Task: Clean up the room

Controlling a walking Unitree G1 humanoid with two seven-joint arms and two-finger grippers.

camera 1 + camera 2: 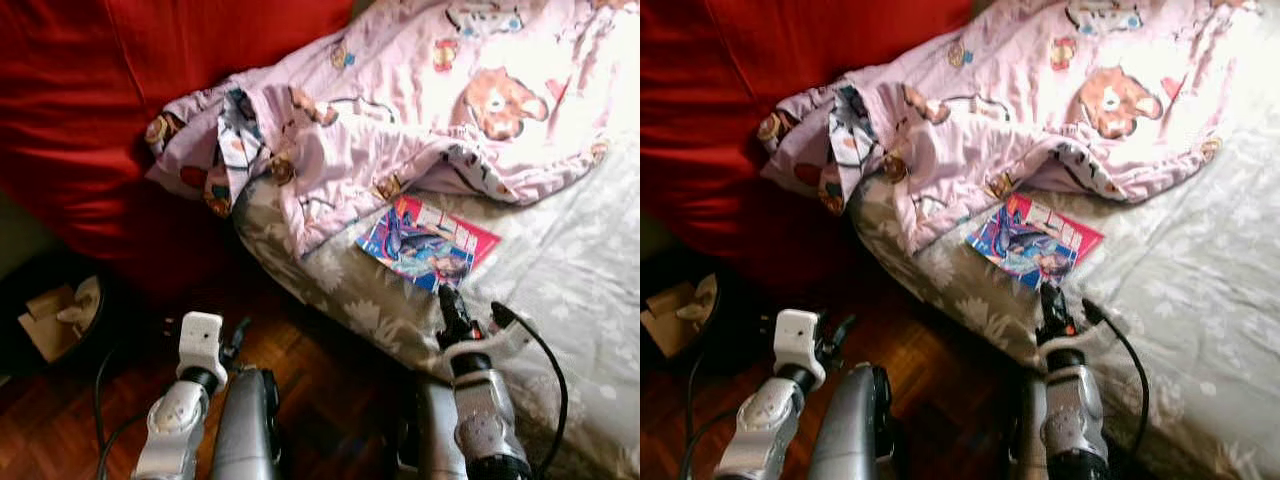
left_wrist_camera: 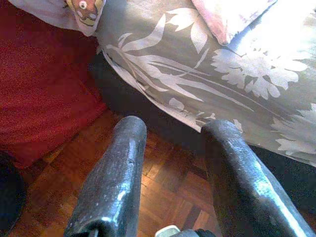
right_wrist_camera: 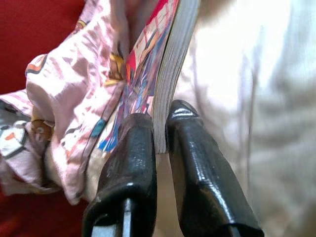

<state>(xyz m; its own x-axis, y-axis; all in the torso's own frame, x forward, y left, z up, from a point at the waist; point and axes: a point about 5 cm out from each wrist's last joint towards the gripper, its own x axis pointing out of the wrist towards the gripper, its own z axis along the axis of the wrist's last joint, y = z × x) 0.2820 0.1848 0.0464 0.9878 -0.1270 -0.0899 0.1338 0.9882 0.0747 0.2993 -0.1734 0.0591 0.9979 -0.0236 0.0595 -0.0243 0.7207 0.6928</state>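
A colourful comic book (image 1: pixel 428 243) is held with its near end raised off the grey floral bed sheet (image 1: pixel 565 300), just below a crumpled pink bear-print blanket (image 1: pixel 400 110). My right gripper (image 1: pixel 450 300) sits at the book's near corner. In the right wrist view the book's page edge (image 3: pixel 173 64) runs down between the two black fingers (image 3: pixel 131 148), which are shut on it. My left gripper (image 2: pixel 173 133) hangs open over the wooden floor beside the bed, holding nothing.
A large red cushion (image 1: pixel 90 110) fills the left side, touching the blanket's hanging corner. A dark bin with cardboard scraps (image 1: pixel 58 312) stands on the floor at far left. Parquet floor (image 1: pixel 320 385) lies between the arms, below the bed edge.
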